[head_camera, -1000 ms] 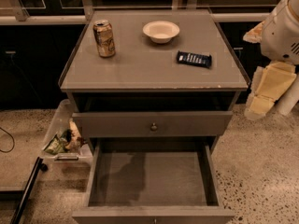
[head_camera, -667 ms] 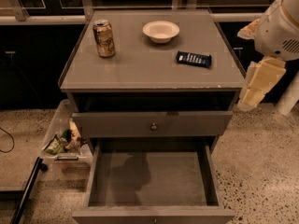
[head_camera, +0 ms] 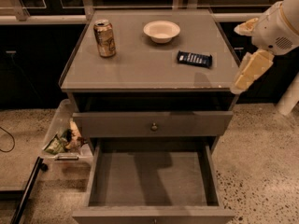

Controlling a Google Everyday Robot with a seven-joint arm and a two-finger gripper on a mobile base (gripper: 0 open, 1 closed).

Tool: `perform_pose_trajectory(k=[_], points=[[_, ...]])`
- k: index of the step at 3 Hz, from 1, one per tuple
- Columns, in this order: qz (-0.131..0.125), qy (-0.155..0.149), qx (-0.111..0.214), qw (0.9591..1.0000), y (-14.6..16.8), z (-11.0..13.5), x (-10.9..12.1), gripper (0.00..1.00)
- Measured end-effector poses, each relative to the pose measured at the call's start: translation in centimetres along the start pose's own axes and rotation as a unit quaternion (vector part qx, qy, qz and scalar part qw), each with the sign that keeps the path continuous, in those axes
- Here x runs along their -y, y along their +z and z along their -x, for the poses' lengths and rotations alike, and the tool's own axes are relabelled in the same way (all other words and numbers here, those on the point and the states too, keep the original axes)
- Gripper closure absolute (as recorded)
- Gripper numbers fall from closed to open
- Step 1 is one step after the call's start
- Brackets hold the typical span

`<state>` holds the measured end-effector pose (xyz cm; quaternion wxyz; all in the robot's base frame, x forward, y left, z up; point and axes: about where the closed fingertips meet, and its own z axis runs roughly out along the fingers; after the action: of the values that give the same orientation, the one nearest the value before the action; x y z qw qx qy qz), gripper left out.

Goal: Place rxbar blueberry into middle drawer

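The rxbar blueberry (head_camera: 194,59), a flat dark blue bar with pale lettering, lies on the right side of the cabinet top (head_camera: 140,69). The middle drawer (head_camera: 149,181) is pulled out low at the front, its grey floor bare. My gripper (head_camera: 249,72), cream-coloured, hangs off the cabinet's right edge, to the right of the bar and a little nearer the front, apart from it. It holds nothing that I can see.
A tan drink can (head_camera: 104,38) stands at the top's left and a white bowl (head_camera: 161,31) at the back middle. A closed drawer front with a round knob (head_camera: 152,125) sits above the open drawer. A clear bin of wrappers (head_camera: 64,139) and a black pole (head_camera: 25,192) are on the floor at left.
My gripper and arm have moved left, closer to the cabinet's right edge. Bar, can, bowl and drawers have not moved.
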<state>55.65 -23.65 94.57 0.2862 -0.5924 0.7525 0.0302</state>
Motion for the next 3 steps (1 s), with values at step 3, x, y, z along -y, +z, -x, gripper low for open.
perform_pose_trajectory(k=[3], points=[[0.024,0.028,0.063,0.9973,3.5,-0.8,4.5,0.0]])
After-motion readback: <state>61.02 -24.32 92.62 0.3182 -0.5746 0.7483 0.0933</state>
